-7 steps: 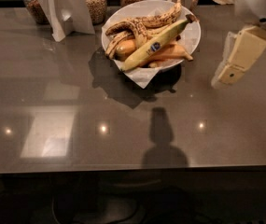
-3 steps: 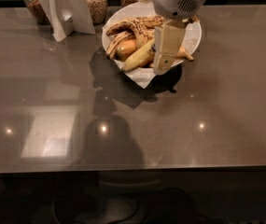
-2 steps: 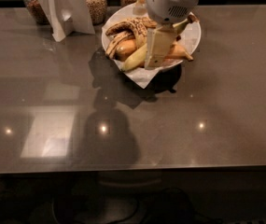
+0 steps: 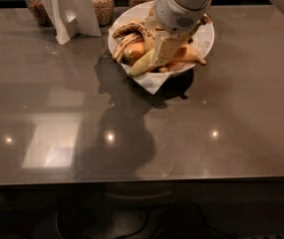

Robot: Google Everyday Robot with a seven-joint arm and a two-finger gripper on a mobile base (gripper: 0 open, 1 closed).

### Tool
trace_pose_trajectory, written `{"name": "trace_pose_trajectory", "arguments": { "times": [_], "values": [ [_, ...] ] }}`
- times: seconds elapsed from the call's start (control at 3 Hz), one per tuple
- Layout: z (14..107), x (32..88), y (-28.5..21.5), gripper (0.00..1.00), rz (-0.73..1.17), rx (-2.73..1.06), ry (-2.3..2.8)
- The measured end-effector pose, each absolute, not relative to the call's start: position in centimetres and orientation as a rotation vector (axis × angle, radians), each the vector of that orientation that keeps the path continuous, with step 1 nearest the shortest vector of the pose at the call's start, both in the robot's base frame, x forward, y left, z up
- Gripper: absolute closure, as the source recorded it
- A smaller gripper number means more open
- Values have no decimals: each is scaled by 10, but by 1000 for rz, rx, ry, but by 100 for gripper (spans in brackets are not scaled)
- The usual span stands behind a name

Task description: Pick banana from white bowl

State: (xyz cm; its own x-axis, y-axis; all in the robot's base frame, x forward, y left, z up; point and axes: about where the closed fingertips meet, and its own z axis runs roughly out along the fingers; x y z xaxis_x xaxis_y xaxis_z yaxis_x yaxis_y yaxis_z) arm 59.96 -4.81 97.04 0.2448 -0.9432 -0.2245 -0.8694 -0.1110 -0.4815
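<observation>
Banana [image 4: 139, 64] lay in the white bowl [image 4: 207, 38] at the far side of the table [image 4: 221, 133], slanting from lower left to upper right; only its pale lower end showed, the rest hidden under the gripper [image 4: 162, 54]; the gripper hung straight over the bowl's middle, its cream tip down on or just above the banana, and touch could not be told apart from near; the gripper was partly open, not clamped on the fruit.

Other fruit crowded the same bowl; brown-spotted bananas [image 4: 129, 33] curved along the left rim, just beside the banana; an orange-yellow banana [image 4: 188, 57] lay on the right, against the gripper's side; white paper [image 4: 152, 81] lined the bowl and spilled over its near edge onto the table.

Behind the bowl, along the table's far edge, stood grain-filled jars [image 4: 102, 4]; a folded white card [image 4: 70, 10] stood upright to the left, in front of the jars and apart from the bowl; the arm's shadow [image 4: 121, 118] fell across the glossy top, nearer than the bowl.
</observation>
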Motion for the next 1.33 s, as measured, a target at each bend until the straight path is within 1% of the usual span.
{"name": "trace_pose_trajectory", "arguments": {
  "times": [0.33, 1.33],
  "values": [
    [962, 615, -53, 27, -220, -1986, 1657],
    [943, 650, -85, 31, -363, -1964, 1749]
  ]
}}
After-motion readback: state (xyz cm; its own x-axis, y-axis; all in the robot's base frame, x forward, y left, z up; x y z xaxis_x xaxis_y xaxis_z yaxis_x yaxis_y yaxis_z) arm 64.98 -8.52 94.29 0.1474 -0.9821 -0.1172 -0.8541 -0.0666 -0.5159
